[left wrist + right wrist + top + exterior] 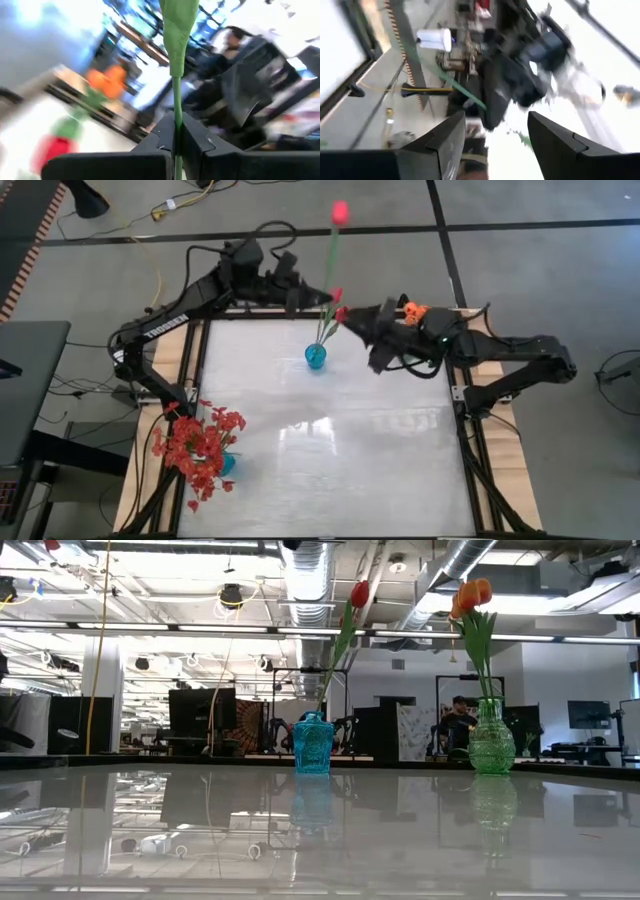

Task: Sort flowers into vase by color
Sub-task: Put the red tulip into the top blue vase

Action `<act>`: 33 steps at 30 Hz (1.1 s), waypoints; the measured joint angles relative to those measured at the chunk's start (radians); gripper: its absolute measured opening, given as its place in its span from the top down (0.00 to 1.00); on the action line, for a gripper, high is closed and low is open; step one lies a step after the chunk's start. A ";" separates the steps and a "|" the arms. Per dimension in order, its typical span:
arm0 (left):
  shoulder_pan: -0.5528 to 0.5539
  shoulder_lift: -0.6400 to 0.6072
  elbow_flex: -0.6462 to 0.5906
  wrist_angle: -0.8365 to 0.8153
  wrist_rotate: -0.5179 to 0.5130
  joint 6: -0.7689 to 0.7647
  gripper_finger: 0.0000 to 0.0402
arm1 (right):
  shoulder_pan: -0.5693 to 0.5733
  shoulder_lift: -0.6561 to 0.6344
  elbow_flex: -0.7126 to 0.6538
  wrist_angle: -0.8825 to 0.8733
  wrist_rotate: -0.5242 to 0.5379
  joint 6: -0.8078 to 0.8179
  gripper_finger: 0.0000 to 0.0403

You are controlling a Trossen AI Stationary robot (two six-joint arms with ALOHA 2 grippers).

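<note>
My left gripper [325,300] hovers over the table's far edge, shut on a red-pink tulip whose bud [340,213] stands high above it. Just below stands a blue vase [316,357], which holds two red-pink tulips [359,592] by their stems. My right gripper [345,315] is open close by on the right; the green stem [462,94] passes ahead of its fingers without touching them. A green vase [491,738] at the far right holds orange tulips [470,592]. My left gripper pinches the tulip's thin green stem [176,122] between its two fingers, below a leaf [177,30]. The fingers come in level from the far left and lie across the stem. The stem stands upright with the bud on top. Its lower end is hidden.
A small blue vase with bushy red sprays [200,445] stands at the near left corner. The right arm [500,355] partly covers the green vase in the high view. The glossy table top [330,450] lies bare between the vases. A person [458,718] sits far behind the table.
</note>
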 joint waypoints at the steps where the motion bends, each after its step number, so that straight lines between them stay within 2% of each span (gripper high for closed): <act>1: 0.011 -0.004 0.000 -0.001 -0.027 0.054 1.00 | -0.001 -0.008 0.000 0.003 0.019 0.046 0.40; 4: 0.043 -0.023 0.000 0.005 -0.105 0.233 1.00 | -0.001 -0.042 0.000 -0.021 0.080 0.208 0.40; 7: 0.075 -0.045 -0.026 0.055 -0.153 0.351 1.00 | 0.001 -0.080 0.000 -0.085 0.131 0.411 0.40; 9: 0.103 -0.064 -0.086 0.138 -0.156 0.385 1.00 | 0.001 -0.103 0.001 -0.146 0.145 0.575 0.40; 12: 0.159 -0.103 -0.248 0.298 -0.136 0.388 1.00 | 0.000 -0.127 0.001 -0.246 0.150 0.810 0.40; 17: 0.262 -0.191 -0.565 0.640 -0.155 0.368 1.00 | 0.000 -0.138 0.001 -0.399 0.155 1.042 0.40; 20: 0.285 -0.210 -0.717 0.848 -0.168 0.338 1.00 | 0.000 -0.129 0.001 -0.458 0.155 1.139 0.40; 23: 0.287 -0.207 -0.826 0.952 -0.169 0.335 1.00 | 0.000 -0.119 0.001 -0.495 0.155 1.209 0.40; 29: 0.235 -0.136 -0.956 1.090 -0.169 0.319 1.00 | 0.010 -0.104 0.001 -0.498 0.157 1.293 0.41; 33: 0.191 -0.096 -0.994 1.170 -0.184 0.337 1.00 | 0.005 -0.094 0.001 -0.489 0.157 1.293 0.41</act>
